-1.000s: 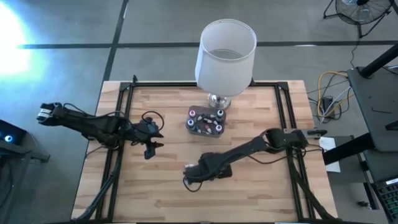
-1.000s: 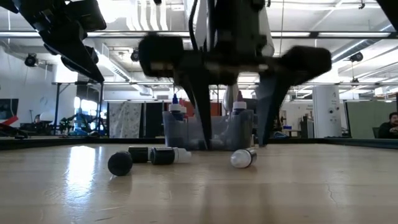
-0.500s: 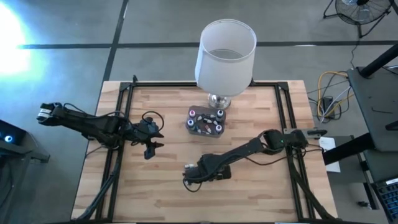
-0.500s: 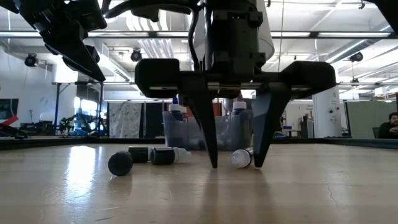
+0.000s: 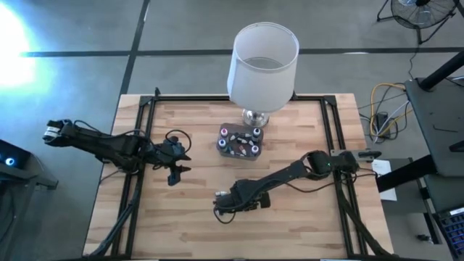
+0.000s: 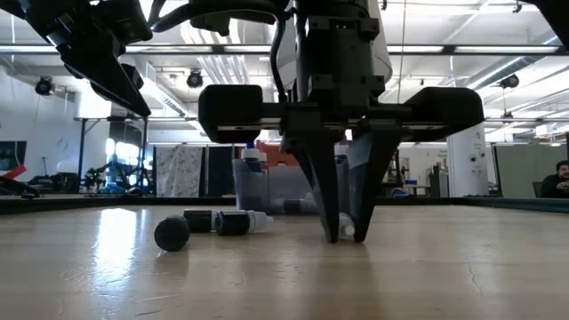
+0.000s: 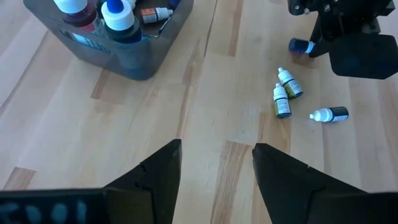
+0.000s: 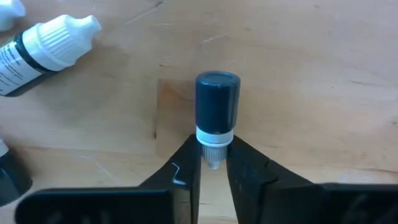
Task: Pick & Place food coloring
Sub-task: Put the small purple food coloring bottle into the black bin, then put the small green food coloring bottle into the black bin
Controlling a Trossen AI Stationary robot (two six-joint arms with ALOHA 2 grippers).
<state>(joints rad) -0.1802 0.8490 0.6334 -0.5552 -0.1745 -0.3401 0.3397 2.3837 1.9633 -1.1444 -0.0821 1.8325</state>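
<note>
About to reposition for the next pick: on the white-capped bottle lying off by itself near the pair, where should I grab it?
Grip the dark body of the lone bottle, not its tapered white tip, which looks likely to slip. It lies flat on the table, apart from the pair of bottles, so come straight down with the jaws across its width.

Bare wood round right gripper [image 8: 211, 167]; obstacles: loose bottles [image 7: 286, 93] nearby, tub [image 5: 240, 141] & lamp [image 5: 262, 65] beyond.

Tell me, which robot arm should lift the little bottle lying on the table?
The right. Its gripper is already pinched on that bottle's white tip. The left gripper hangs open, away from it.
</note>
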